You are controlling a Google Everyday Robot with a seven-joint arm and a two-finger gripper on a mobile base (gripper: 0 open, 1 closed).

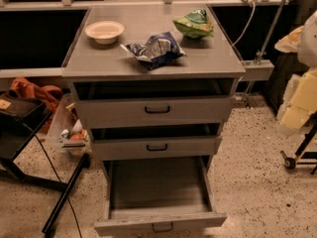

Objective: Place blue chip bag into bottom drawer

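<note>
Crinkled dark-blue foil, the blue chip bag (156, 49) lies on the grey cabinet top (218, 58), between a pale round bowl (104, 31) and a green chip bag (194, 25). The bottom drawer (158, 190), a shallow metal tray, stands pulled out. The gripper is partly in view at the right edge.

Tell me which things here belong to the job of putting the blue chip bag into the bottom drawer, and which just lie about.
For the job:
blue chip bag, on the cabinet top
bottom drawer, pulled open
gripper, partly in view at the right edge

Lying about:
bowl
green chip bag
top drawer
middle drawer
</note>
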